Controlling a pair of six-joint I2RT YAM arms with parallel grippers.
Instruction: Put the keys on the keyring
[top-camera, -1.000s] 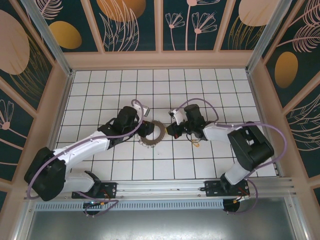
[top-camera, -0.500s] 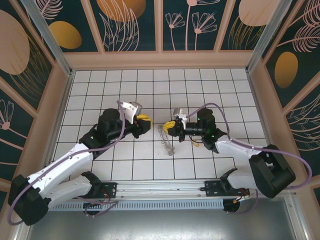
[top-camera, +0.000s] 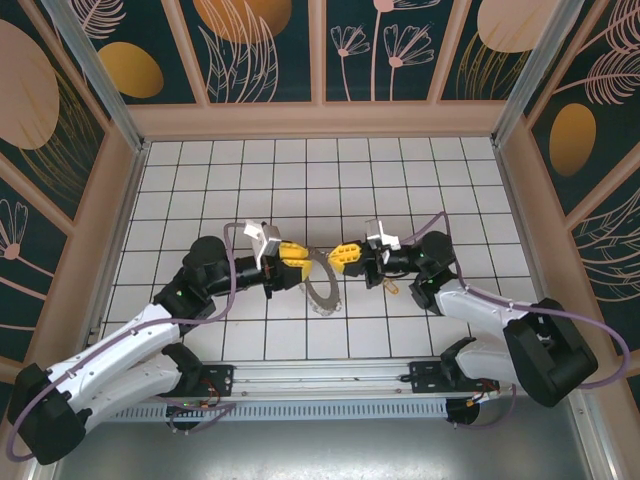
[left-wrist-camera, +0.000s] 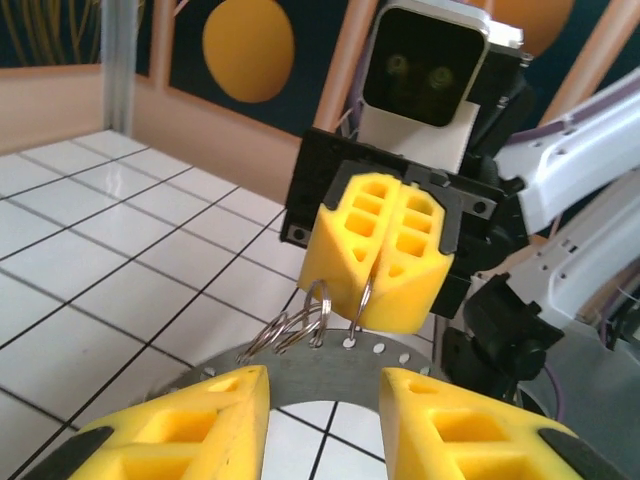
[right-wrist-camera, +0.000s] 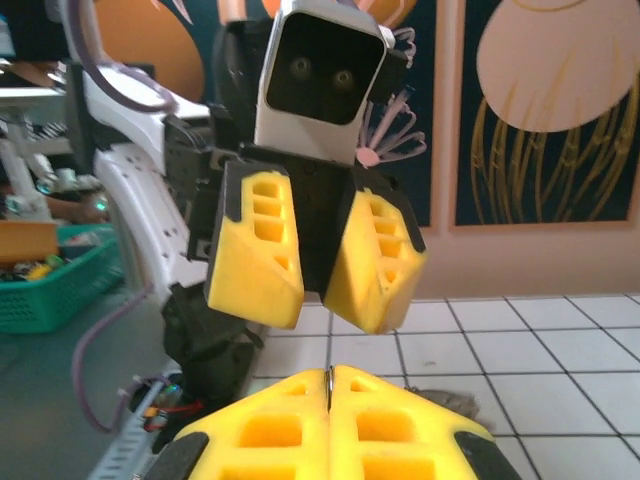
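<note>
Yellow foam fingers meet at the middle of the white tiled floor (top-camera: 200, 180). Your right gripper (top-camera: 346, 256) is pressed together on one of the small wire loops (left-wrist-camera: 290, 328) fringing the keyring (left-wrist-camera: 320, 375). It holds that rim up while the opposite edge dips toward the tiles at 6 o'clock. Your left gripper (top-camera: 291, 252), at 10 o'clock from the ring, stands part open with the rim beyond its fingertips. Its pads do not touch metal. The key (top-camera: 391, 285) lies on the floor at 3 o'clock from the ring, under the right forearm, and nothing holds it.

The likeliest trouble is the thin pinch. A loop of wire gives little to hold, so the ring could swing or slip out and fall flat. If you close the left fingers off-centre, you may twist the rim out of the right pads. If you let go on the right before the left has a firm hold, the ring probably drops. Watch the right forearm too, since a low sweep could knock the key away.
</note>
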